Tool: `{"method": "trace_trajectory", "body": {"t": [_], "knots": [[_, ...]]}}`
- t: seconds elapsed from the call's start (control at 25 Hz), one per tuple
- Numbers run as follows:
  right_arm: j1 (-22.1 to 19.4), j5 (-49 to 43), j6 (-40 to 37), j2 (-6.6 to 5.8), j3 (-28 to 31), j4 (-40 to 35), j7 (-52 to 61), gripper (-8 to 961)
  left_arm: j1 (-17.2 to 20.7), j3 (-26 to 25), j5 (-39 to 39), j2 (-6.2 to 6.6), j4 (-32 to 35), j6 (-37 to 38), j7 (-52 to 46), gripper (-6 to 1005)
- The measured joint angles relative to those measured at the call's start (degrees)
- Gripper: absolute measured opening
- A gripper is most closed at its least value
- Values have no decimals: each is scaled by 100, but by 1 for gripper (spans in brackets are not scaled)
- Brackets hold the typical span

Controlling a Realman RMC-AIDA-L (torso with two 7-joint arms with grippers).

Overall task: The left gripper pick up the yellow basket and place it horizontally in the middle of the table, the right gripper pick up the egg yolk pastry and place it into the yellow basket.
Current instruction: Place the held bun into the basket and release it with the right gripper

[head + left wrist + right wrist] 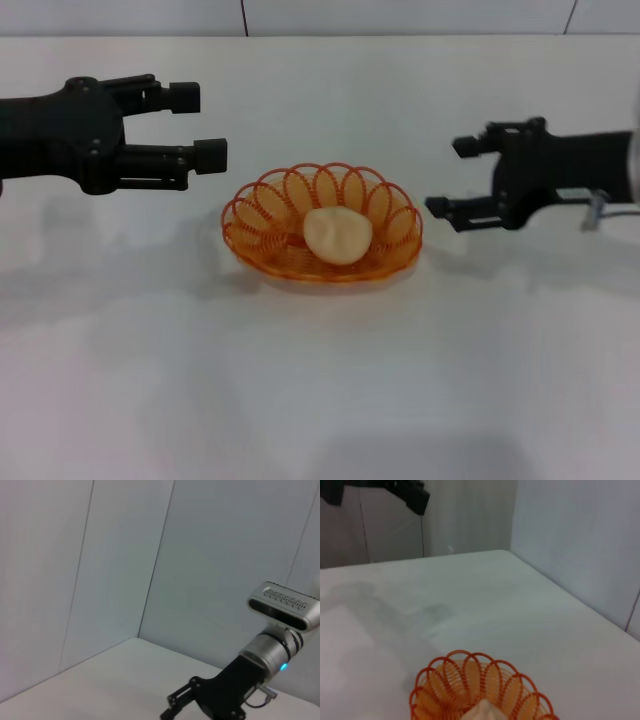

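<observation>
The yellow basket (322, 222) lies lengthwise across the middle of the table (320, 390). The egg yolk pastry (338, 235) rests inside it, right of its centre. My left gripper (198, 126) hovers open and empty to the left of the basket, above the table. My right gripper (451, 177) hovers open and empty to the right of the basket, apart from its rim. The right wrist view shows the basket (480, 690) with the top of the pastry (482, 713) at the picture's edge. The left wrist view shows the right gripper (172, 707) from afar.
A grey panelled wall (400, 15) runs along the table's far edge. The right arm's silver-grey housing (272, 652) carries a camera. One of the left gripper's fingertips (415, 497) shows far off in the right wrist view.
</observation>
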Motion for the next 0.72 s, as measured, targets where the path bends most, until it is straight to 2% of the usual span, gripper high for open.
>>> {"method": "trace_trajectory", "body": {"t": [0.08, 0.24, 0.48, 0.72], "knots": [[-113, 128, -149, -5, 139, 39, -135, 783, 19, 1, -4, 0, -10, -2, 29, 886], [-262, 195, -359, -14, 323, 181, -306, 782, 111, 0, 8, -14, -32, -3, 148, 886], [-296, 372, -530, -17, 544, 545, -547, 780, 334, -7, -12, -29, -67, 6, 409, 886], [-294, 480, -736, -17, 711, 772, -763, 778, 394, -8, -17, -35, -228, 39, 564, 885]]}}
